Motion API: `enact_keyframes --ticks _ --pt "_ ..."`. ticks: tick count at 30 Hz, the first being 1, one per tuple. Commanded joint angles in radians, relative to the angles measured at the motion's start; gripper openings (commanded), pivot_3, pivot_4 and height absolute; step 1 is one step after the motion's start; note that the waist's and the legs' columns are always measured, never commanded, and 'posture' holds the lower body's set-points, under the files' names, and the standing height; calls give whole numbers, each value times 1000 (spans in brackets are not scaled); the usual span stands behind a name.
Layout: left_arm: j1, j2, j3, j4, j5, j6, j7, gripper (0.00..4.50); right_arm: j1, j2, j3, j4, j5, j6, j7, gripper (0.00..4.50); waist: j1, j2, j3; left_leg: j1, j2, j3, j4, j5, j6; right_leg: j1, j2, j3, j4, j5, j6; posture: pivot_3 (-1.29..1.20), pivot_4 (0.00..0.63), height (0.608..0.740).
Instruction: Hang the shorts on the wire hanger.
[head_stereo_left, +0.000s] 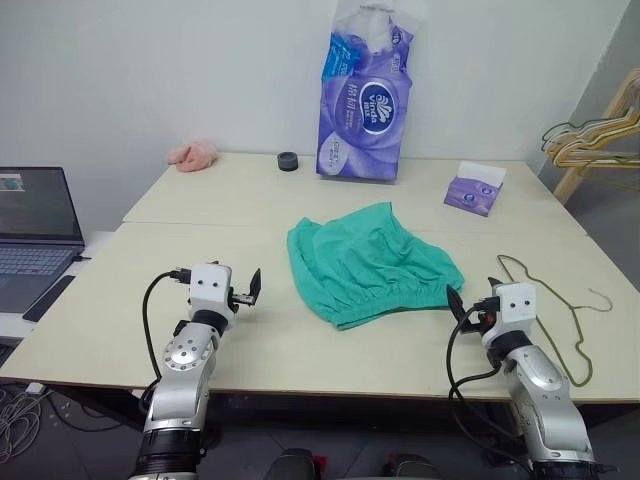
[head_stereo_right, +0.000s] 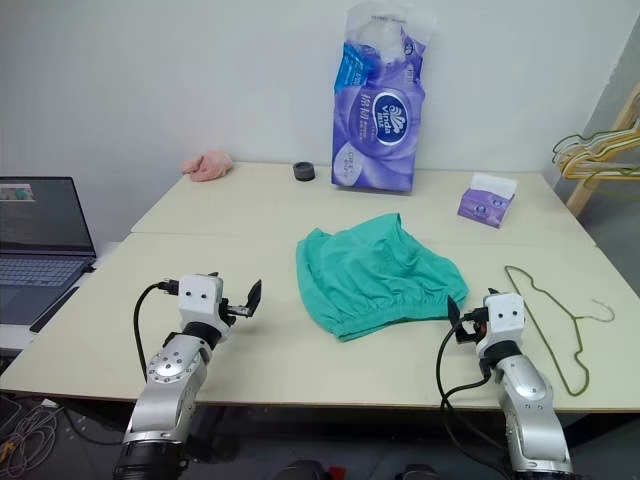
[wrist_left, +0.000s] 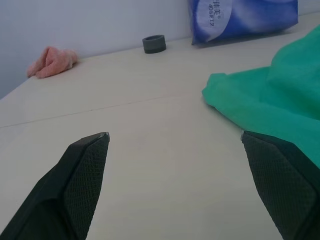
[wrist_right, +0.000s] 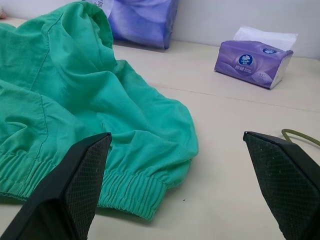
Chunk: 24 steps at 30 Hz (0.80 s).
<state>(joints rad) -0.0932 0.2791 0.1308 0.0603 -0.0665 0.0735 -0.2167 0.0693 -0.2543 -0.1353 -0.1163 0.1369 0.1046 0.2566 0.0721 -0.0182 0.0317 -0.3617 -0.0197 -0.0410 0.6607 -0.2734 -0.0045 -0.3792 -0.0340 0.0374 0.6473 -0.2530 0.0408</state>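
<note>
The teal-green shorts (head_stereo_left: 370, 260) lie crumpled in the middle of the table, with the gathered elastic waistband along the near edge. The wire hanger (wrist_right: 299, 134), thin and dark olive, lies flat on the table to the right of the shorts. My left gripper (wrist_left: 172, 135) hovers level over the table, left of the shorts and open, with nothing between its fingers. My right gripper (wrist_right: 177, 135) is also open and empty. It points at the near right corner of the shorts, with the hanger just to its right.
A tall purple tissue pack (head_stereo_left: 365, 105) stands at the back, with a small purple tissue box (head_stereo_left: 474, 188) to its right. A pink cloth lump (head_stereo_left: 193, 154) and a dark ring (head_stereo_left: 288, 161) lie at the back left. A laptop (head_stereo_left: 35, 235) sits off the table's left. Coloured hangers (head_stereo_left: 600, 135) hang at far right.
</note>
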Motion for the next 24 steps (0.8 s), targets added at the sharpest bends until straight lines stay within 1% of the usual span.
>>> enact_keyframes --ticks 1,15,20,24 --pt "-17 7 -7 -19 1 -27 -12 4473 -6 -2 -9 -47 1 -9 -8 4500 0 0 0 0 0 0 0 0 0 0 0 0 0 0 0 107 1 740" --pt "-19 13 -20 -22 10 -34 -35 4473 4 10 -11 -61 12 -7 -9 4500 -8 2 2 0 0 0 0 0 0 0 0 0 0 0 0 92 2 740" --pt "-27 14 -20 -17 12 -30 -39 4473 8 11 -10 -65 3 -2 -14 4500 -10 1 2 -1 2 7 0 0 0 -5 1 5 0 0 0 90 4 740" --pt "-28 16 -19 -18 12 -30 -41 4473 10 10 -4 -67 -4 1 -17 4500 -17 2 3 -2 2 7 0 0 0 -5 1 6 0 0 1 90 5 740"
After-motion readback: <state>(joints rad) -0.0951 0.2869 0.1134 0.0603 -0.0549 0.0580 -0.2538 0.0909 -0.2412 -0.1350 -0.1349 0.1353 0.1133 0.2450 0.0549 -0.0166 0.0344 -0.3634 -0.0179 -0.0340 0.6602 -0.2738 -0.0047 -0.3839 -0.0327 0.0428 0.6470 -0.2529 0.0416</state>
